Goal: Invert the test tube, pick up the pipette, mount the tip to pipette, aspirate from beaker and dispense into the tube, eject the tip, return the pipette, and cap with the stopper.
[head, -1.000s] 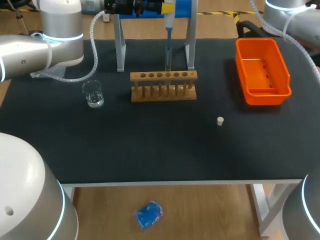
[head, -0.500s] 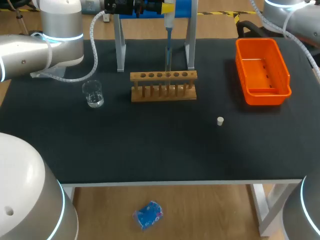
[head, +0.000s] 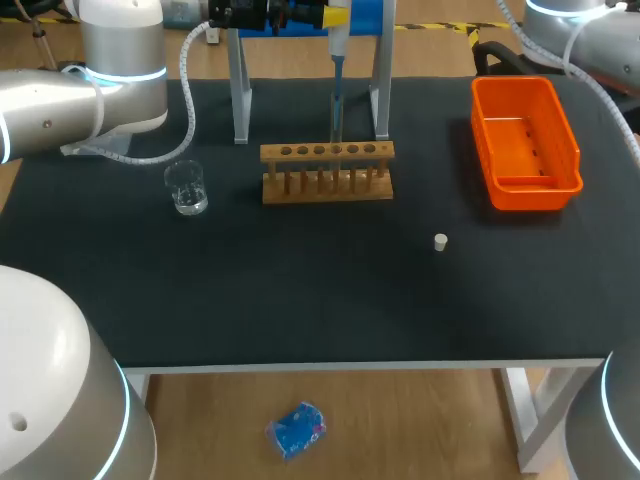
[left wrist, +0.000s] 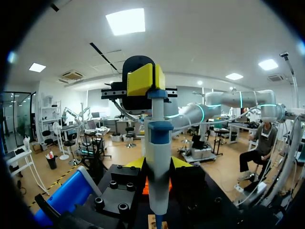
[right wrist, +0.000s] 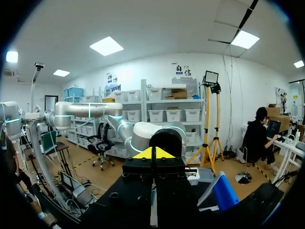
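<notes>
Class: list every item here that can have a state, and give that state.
pipette: upright, gripped by left gripper, above rack
beaker: upright, clear liquid inside
stopper: loose on table, capping nothing
orange bin: open, looks empty
right gripper: shut, empty

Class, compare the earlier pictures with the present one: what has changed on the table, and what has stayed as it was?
Only the right arm shifts slightly at the far right corner. Nothing was taken hold of or let go. The pipette, rack, beaker, stopper and orange tray stay put.
</notes>
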Controlling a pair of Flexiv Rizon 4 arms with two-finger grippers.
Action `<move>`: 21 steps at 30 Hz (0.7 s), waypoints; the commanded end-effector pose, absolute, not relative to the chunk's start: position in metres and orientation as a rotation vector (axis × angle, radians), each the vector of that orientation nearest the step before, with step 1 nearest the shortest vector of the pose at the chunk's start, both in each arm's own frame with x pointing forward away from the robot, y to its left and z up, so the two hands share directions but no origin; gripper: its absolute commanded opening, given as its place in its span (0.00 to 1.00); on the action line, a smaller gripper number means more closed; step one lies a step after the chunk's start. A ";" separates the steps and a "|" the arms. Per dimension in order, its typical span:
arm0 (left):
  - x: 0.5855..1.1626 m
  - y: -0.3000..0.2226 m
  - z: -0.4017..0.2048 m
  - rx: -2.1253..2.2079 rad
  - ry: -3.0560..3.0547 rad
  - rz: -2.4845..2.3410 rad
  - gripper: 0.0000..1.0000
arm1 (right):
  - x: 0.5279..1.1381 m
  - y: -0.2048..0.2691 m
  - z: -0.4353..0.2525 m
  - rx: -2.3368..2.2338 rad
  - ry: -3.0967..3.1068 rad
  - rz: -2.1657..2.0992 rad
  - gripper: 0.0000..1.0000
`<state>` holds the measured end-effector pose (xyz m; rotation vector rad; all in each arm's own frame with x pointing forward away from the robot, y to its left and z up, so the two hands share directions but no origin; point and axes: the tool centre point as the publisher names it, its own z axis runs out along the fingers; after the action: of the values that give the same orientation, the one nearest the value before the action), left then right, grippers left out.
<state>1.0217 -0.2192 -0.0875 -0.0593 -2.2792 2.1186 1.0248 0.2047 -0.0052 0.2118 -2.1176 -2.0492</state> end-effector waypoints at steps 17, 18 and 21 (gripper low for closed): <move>1.023 -0.220 -0.086 -0.061 -2.279 2.117 0.00 | 1.023 0.205 -0.015 0.209 -2.097 -2.043 0.00; 1.023 -0.220 -0.086 -0.061 -2.279 2.117 0.00 | 1.023 0.205 -0.015 0.209 -2.096 -2.042 0.00; 1.023 -0.220 -0.086 -0.061 -2.279 2.117 0.00 | 1.023 0.206 -0.016 0.206 -2.094 -2.040 0.00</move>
<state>1.0213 -0.2192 -0.0894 -0.0594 -2.2797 2.1172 1.0219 0.2057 -0.0116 0.2019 -2.0959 -2.0434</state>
